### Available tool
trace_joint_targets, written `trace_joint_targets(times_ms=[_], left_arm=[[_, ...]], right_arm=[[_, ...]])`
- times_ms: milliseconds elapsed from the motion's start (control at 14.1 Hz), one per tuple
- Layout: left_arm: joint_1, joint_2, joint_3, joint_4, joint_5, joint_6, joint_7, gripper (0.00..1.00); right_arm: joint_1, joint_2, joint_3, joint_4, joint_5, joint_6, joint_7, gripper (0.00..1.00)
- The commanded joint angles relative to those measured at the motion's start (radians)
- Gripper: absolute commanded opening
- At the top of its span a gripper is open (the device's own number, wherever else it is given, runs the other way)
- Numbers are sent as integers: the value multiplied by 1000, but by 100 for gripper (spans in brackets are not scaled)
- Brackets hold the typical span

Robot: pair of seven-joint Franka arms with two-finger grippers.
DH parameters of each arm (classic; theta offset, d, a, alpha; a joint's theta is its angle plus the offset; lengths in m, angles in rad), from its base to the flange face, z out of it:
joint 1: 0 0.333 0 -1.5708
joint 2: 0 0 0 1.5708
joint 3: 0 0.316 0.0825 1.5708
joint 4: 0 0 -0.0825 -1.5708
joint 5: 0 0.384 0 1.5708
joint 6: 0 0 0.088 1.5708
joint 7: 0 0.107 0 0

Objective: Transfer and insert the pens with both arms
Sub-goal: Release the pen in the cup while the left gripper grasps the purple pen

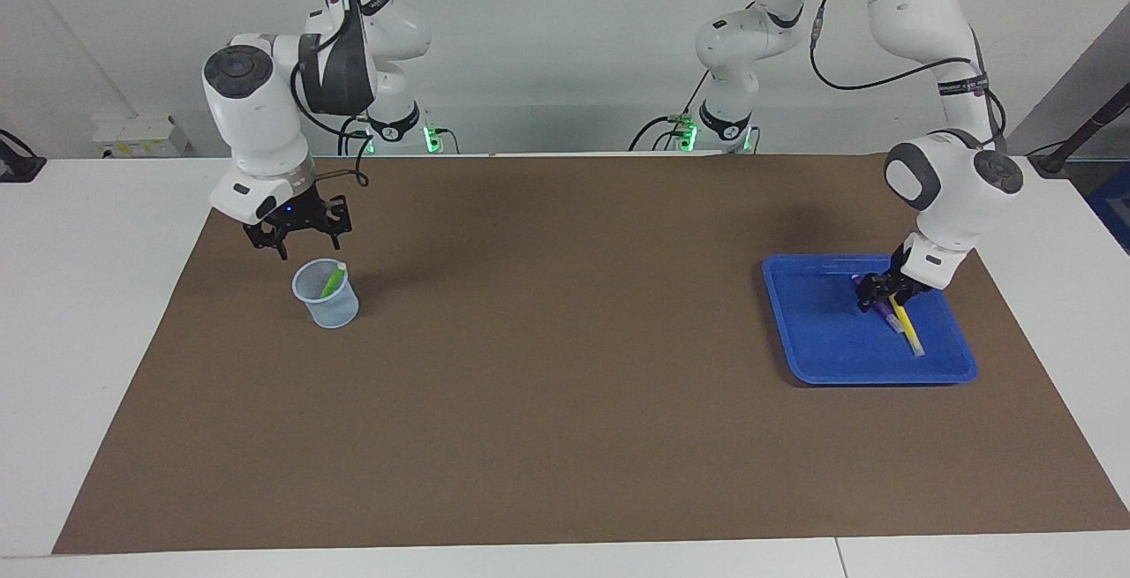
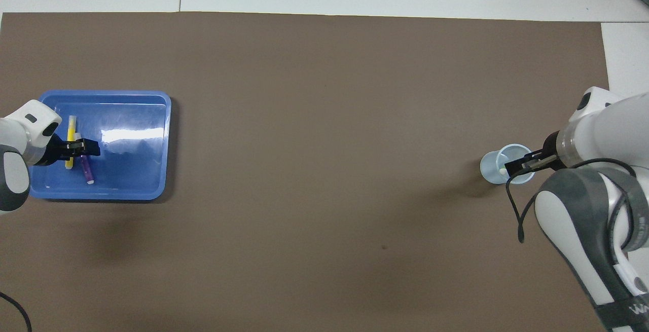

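1. On the table [image 1: 106,313], a brown mat [image 1: 565,401] is covering most of the top, and the stretch of mat between the two arms is lying bare.
2. Toward the right arm's end, a pale translucent cup [image 1: 326,294] is standing upright on the mat, with the lime green pen [image 1: 333,281] leaning inside it.
3. Toward the left arm's end, a blue tray [image 1: 821,357] is sitting on the mat, holding the purple pen [image 2: 86,168] and the yellow pen [image 2: 71,134] side by side, the two crossing or touching under the gripper.
4. At the table's robot edge, the white bases of the two arms, with green lights [image 1: 430,137], are standing apart from each other.
5. Above the cup, the right gripper [image 1: 296,229] is hanging clear of the rim with its fingers spread and carrying nothing.
6. Low inside the tray, the left gripper [image 1: 877,298] is sitting down over the two pens, right at the purple one; whether its fingers are parted or gripping a pen, I cannot tell.
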Motion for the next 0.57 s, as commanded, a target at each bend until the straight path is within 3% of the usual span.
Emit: trace_joint_targets(times_ms=[0, 142, 497], left_arm=[[-18, 10, 5, -14, 19, 33, -31, 69], [-16, 16, 5, -14, 19, 33, -31, 59], [-13, 16, 5, -13, 19, 33, -31, 56]], right_arm=[[-17, -5, 3, 40, 178, -66, -72, 88], [-18, -6, 1, 43, 354, -91, -93, 88], [-3, -20, 3, 31, 657, -113, -116, 88]])
